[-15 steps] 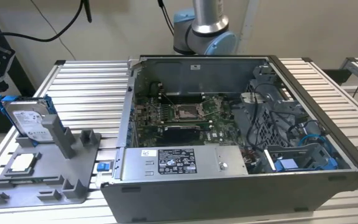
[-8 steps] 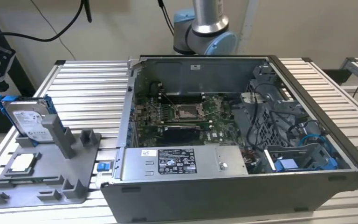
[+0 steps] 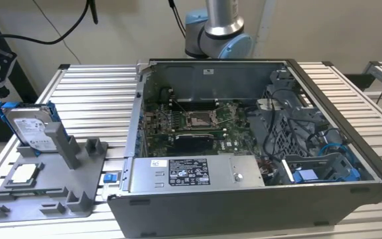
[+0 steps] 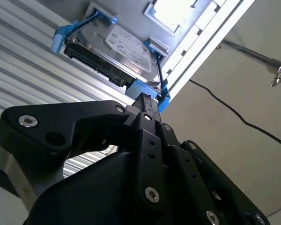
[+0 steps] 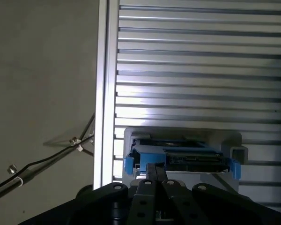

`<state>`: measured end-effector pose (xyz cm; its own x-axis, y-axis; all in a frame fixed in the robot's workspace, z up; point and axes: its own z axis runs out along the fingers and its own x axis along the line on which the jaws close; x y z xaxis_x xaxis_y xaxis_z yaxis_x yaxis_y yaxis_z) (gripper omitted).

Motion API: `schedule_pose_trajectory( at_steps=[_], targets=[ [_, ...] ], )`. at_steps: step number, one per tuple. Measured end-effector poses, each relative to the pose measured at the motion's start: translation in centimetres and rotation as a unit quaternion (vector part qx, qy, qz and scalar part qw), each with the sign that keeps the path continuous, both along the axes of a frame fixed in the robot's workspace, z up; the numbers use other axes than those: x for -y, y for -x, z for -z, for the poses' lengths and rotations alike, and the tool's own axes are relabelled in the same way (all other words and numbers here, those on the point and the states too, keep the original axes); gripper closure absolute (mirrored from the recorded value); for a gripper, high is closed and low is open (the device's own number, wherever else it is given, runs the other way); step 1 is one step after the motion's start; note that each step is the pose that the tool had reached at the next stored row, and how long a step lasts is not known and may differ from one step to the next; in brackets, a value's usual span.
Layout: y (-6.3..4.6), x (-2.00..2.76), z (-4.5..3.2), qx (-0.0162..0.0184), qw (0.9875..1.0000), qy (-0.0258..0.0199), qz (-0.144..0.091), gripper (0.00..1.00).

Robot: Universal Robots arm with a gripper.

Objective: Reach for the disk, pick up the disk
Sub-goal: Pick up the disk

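The disk [image 4: 131, 54] stands up in the grey holder [image 3: 78, 149], its short end facing the tool [image 4: 144, 98] close by. The tool is pinched narrow and holds nothing.

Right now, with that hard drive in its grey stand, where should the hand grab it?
By its top edge, from above. The hard drive stands on edge in the grey stand, lower end held, leaving the blue bracket on top and both flat faces free; pinching across its thin body likely suits.

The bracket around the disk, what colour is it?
Bright blue; the bracket shows best in the second wrist view.
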<state>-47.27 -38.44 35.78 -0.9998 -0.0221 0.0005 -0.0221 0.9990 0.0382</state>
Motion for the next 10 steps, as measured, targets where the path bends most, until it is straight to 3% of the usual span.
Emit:
schedule_pose_trajectory(
  at_steps=[10],
  targets=[
    [0.0, 0.0, 0.0, 0.0, 0.9998, 0.0, -0.022, 1.0]
  ],
)
